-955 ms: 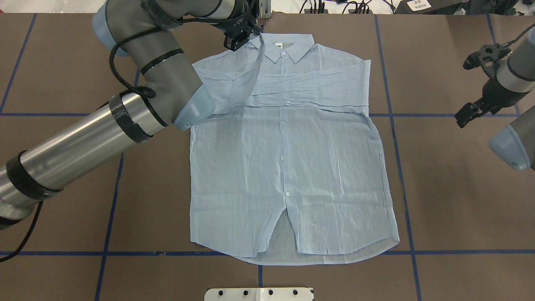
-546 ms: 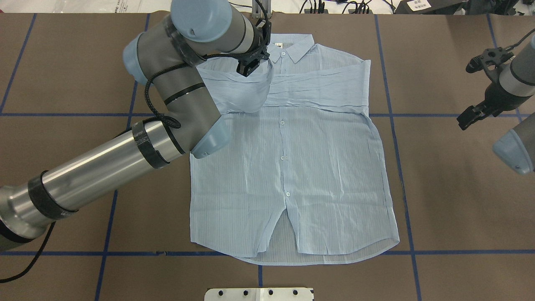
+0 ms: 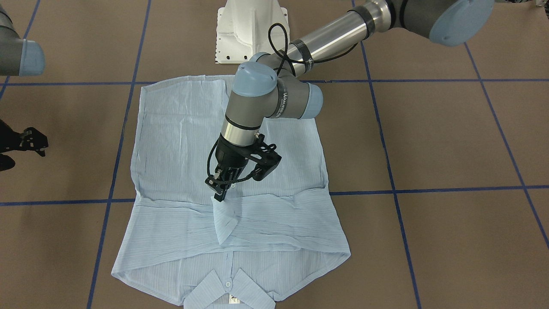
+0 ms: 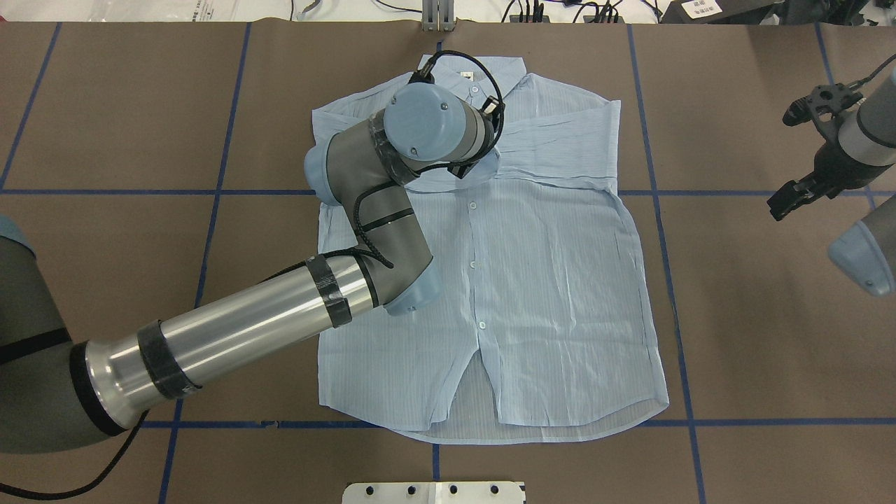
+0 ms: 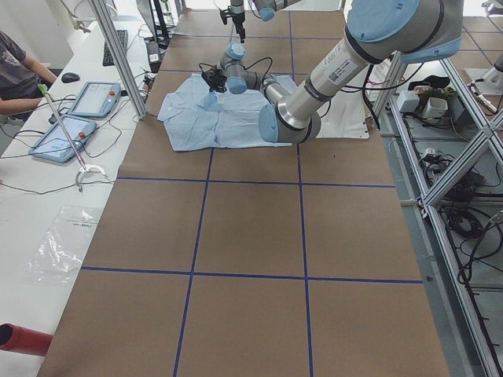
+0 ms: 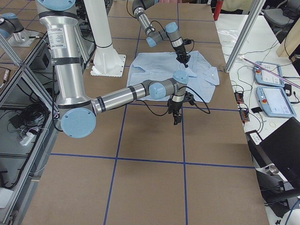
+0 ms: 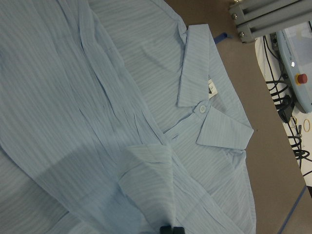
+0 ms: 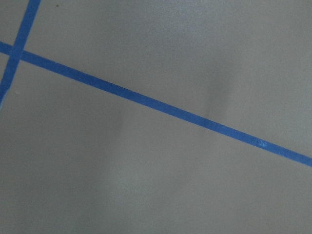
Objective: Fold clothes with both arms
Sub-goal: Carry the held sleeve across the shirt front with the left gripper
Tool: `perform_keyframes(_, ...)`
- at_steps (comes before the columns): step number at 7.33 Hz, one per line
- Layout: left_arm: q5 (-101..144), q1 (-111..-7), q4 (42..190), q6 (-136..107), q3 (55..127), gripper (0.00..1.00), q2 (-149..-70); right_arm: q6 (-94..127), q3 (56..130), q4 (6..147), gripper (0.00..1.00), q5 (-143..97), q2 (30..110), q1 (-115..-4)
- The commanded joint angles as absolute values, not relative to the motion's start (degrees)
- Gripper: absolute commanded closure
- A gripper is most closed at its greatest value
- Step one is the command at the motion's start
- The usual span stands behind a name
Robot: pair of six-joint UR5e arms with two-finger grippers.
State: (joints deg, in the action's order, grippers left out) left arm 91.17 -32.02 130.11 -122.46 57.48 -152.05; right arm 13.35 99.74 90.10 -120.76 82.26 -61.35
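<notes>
Shirt (image 4: 546, 294) lies front up and buttoned on the brown table (image 4: 770, 336), roughly central. Its collar (image 4: 500, 80) is on the side away from the robot and its hem is toward the white base (image 3: 251, 30); the neck label (image 7: 213, 88) shows inside the collar.

Right-side sleeve (image 4: 560, 150) is folded flat across the chest, just below the collar.

Left arm (image 4: 245, 336) reaches over the shirt body, with its wrist above the upper chest. Left gripper (image 3: 219, 195) points down, jaws narrow and pinched on the end of the left-side sleeve (image 3: 223, 221). The cuff hangs from the tips and drapes onto the folded band beneath. In the left wrist view, the black fingertips (image 7: 168, 229) sit at the bottom edge with cloth bunched just ahead of them.

Right arm (image 4: 864, 129) is off to the robot's right, well apart from the shirt. Right gripper (image 4: 775, 208) hovers over bare table and holds nothing; I cannot tell how wide its jaws are. The right wrist view shows only table and blue tape (image 8: 156, 105).
</notes>
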Motion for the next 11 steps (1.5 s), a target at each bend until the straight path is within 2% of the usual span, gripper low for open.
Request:
perform_keyframes(1,89.1,-28.8,132.7,-118.1,53.0,1.0,-155.2,13.4,99.1,90.1,0.0,-120.8,81.9,-61.3)
perform_keyframes(2,87.6,-28.0,137.1,-113.6,51.9,0.25,-157.2,13.5,99.1,90.1,0.0,-120.8,81.7,-61.3)
perform_keyframes(3,87.3,-26.7,139.5,-106.1,52.0,0.0,-157.1,13.6,99.2,90.1,0.0,-120.8,81.4,-61.3)
perform_keyframes(5,87.3,-26.8,139.8,-104.6,52.9,0.0,-156.1,13.5,99.3,90.1,0.0,-120.9,81.3,-61.3)
perform_keyframes(6,87.7,-27.0,139.4,-102.8,55.5,0.0,-154.7,13.6,99.5,90.0,0.0,-120.9,81.3,-61.3)
perform_keyframes(7,88.1,-27.0,138.7,-102.4,61.0,0.0,-150.9,13.8,99.8,87.6,0.0,-121.1,81.7,-61.3)
perform_keyframes(9,91.4,-27.2,128.0,-96.5,69.0,0.0,-147.1,27.1,100.4,78.6,0.0,-122.3,82.4,-59.7)
perform_keyframes(10,91.7,-27.2,124.8,-92.5,76.8,0.0,-140.6,33.2,101.3,72.6,0.0,-123.0,85.1,-57.0)
perform_keyframes(11,91.9,-27.2,121.0,-89.8,88.2,0.0,-131.6,38.5,103.1,67.0,0.0,-122.8,88.2,-54.8)
